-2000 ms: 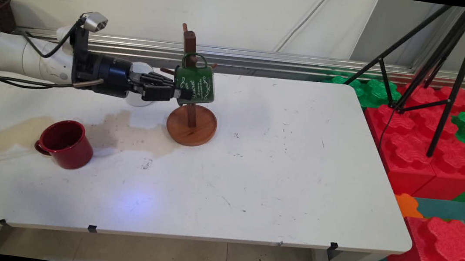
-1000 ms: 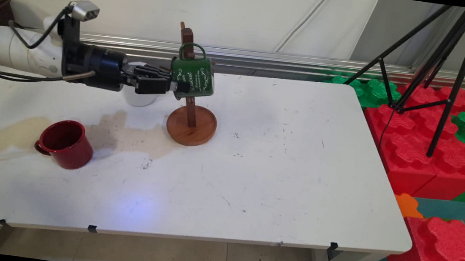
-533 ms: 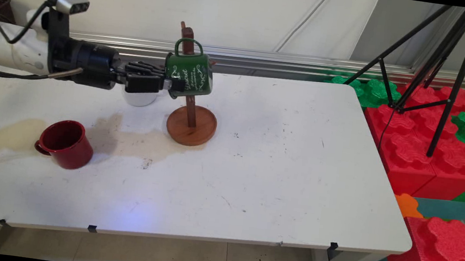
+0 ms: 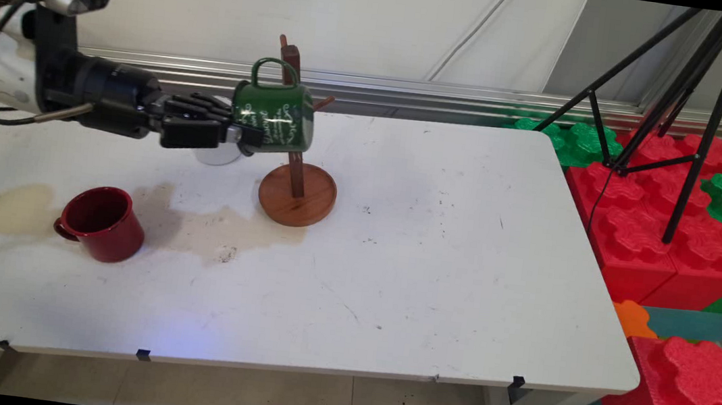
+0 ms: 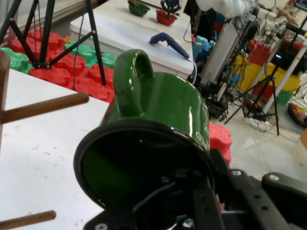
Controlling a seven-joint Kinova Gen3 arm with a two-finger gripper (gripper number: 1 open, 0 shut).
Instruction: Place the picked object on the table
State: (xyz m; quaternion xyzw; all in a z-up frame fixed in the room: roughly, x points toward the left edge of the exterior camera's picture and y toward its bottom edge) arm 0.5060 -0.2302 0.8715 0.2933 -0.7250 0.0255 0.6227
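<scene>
The tool (image 4: pixel 247 136) was pinching the green mug (image 4: pixel 273 117) by its rim, handle up. Since a second back it had pulled the mug off toward 9 o'clock — clear of the wooden mug tree (image 4: pixel 297 167), in the air above the bench (image 4: pixel 437 252). Red mug (image 4: pixel 103 223) sat near 7 o'clock.

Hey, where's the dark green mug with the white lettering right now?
In the main view the dark green mug is at upper left, held off the table by the black gripper, just left of the wooden mug stand.
</scene>
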